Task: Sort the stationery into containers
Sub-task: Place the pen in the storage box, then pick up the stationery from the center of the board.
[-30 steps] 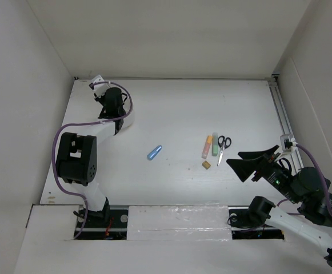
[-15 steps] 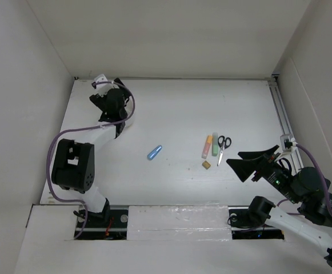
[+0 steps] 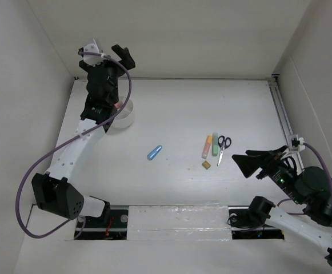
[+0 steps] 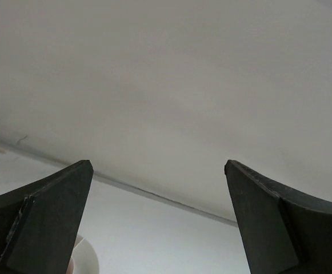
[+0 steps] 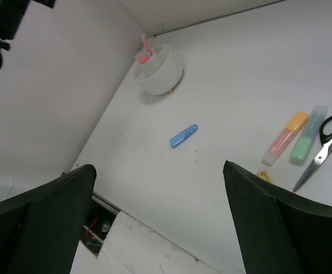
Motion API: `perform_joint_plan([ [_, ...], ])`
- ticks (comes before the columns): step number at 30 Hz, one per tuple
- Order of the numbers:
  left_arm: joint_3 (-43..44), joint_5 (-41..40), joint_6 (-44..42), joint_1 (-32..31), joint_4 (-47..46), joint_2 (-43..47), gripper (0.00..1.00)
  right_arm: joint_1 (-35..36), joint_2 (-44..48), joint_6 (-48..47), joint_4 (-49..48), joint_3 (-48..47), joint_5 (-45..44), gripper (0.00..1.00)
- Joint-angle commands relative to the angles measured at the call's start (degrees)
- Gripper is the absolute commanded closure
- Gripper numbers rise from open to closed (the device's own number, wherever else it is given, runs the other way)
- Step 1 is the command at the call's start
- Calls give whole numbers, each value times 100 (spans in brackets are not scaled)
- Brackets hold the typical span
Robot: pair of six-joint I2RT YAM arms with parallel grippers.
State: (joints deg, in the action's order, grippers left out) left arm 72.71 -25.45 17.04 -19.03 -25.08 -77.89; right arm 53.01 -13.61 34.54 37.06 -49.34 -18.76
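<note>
The white divided cup (image 3: 124, 118) stands at the back left, with thin pink pens (image 5: 145, 49) upright in it. My left gripper (image 3: 111, 60) hangs high above it near the back wall, open and empty; in its wrist view (image 4: 158, 171) only the cup's rim (image 4: 86, 257) shows. A blue capsule (image 3: 155, 152) lies mid-table. The orange highlighter (image 3: 207, 146), green highlighter (image 3: 215, 144), scissors (image 3: 223, 144) and tan eraser (image 3: 206, 165) lie in a cluster to the right. My right gripper (image 3: 243, 160) hovers open just right of them, holding nothing (image 5: 159, 168).
White walls close in the table at the back and both sides. A metal rail (image 3: 281, 111) runs along the right edge. A taped white strip (image 3: 177, 220) and both arm bases sit at the near edge.
My left gripper opened and rose from over the cup up toward the back wall, uncovering the cup. The right arm shifted slightly to the right.
</note>
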Motion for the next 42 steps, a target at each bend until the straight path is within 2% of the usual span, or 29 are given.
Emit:
perform_joint_plan([
  [1, 892, 1356, -455, -5, 941, 99, 0, 60, -230, 140, 310, -417, -540, 1],
  [3, 1253, 2084, -631, -5, 1764, 28, 0, 60, -397, 202, 433, -488, -663, 1],
  [6, 1580, 2482, -701, -5, 2785, -25, 0, 60, -468, 202, 434, -541, -664, 1],
  [10, 1132, 2633, -702, -5, 3360, 194, 0, 60, -520, 62, 57, -489, -453, 1],
  [13, 746, 3044, -605, -5, 3694, 195, 0, 60, -766, -114, -67, -489, -347, 1],
  [17, 289, 4045, -377, -5, 3826, -94, 0, 60, -1135, -448, -339, -541, -75, 1],
  [24, -54, 4740, -210, -5, 3599, -157, 0, 60, -1487, -660, -620, -594, 162, 1],
  [27, -204, 4795, -96, -118, 3659, -392, 0, 60, -1680, -599, -621, -533, 215, 1],
  [29, -82, 3763, -304, -608, 3913, -447, 0, 60, -1733, -528, -674, -471, 215, 1],
  [30, -12, 3271, -376, -1298, 4054, -647, 0, 60, -1733, -528, -674, -410, 215, 1],
  [31, -11, 2483, -377, -1575, 4281, -718, 0, 60, -1733, -528, -735, -410, 285, 1],
  [33, -72, 1889, -377, -1989, 4336, -859, 0, 60, -1733, -528, -796, -357, 338, 1],
  [35, -125, 1545, -377, -2254, 4398, -991, 0, 60, -1733, -528, -849, -357, 399, 1],
  [42, -178, 1343, -377, -2307, 4757, -1527, 0, 60, -1733, -580, -902, -304, 593, 1],
])
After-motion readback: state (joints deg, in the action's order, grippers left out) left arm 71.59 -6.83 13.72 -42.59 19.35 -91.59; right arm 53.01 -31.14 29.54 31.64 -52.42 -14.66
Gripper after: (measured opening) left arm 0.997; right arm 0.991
